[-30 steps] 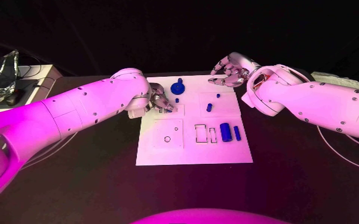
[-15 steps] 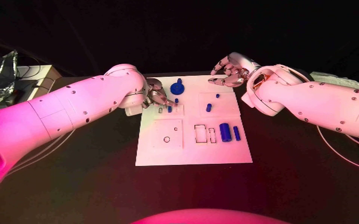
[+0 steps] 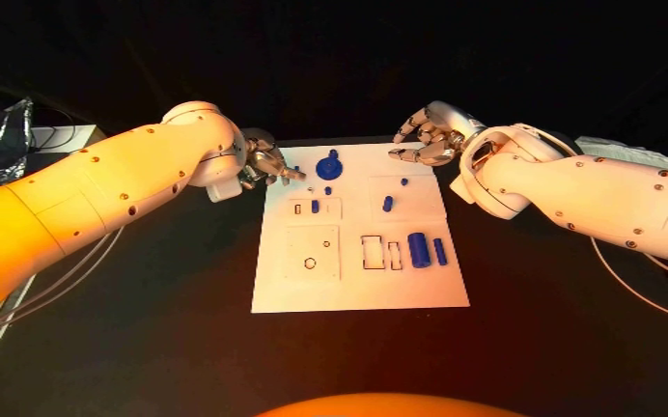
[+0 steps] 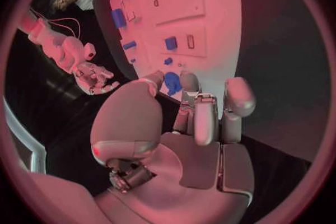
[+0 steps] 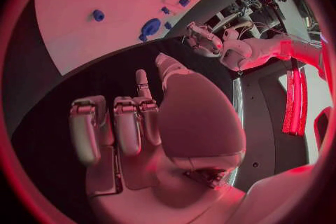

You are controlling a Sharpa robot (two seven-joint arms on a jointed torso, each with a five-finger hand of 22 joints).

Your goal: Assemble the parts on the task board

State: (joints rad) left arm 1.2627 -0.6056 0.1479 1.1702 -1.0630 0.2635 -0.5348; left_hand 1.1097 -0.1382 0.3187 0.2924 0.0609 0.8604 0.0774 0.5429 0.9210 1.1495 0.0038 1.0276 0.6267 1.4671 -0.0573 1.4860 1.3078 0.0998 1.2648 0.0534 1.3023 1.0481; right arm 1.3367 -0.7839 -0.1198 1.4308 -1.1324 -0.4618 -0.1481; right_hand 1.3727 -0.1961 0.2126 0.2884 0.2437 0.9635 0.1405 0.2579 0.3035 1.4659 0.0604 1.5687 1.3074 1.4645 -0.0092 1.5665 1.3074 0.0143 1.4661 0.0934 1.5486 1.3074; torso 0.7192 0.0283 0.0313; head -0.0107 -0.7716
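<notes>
The white task board point(image 3: 359, 282) lies in the middle of the table. On it are a round blue knob point(image 3: 330, 164), a small blue piece point(image 3: 315, 207) beside a slot, another small piece point(image 3: 388, 202), a thick blue cylinder point(image 3: 419, 248) and a thin blue bar point(image 3: 441, 250). My left hand point(image 3: 266, 166) hovers off the board's far left corner, fingers apart and holding nothing; in the left wrist view the knob point(image 4: 171, 83) shows just past its fingertips point(image 4: 205, 117). My right hand point(image 3: 428, 137) floats by the far right corner, also holding nothing point(image 5: 133, 123).
The board point(image 4: 210, 17) has outlined recesses near its front, among them a square with a small ring point(image 3: 311, 260) and two narrow rectangles point(image 3: 374, 250). Black table surrounds the board. Grey equipment point(image 3: 17, 118) sits at the far left edge.
My left hand has drawn back a little toward the board's far left corner, away from the small blue piece by the slot. The right hand stayed put.
</notes>
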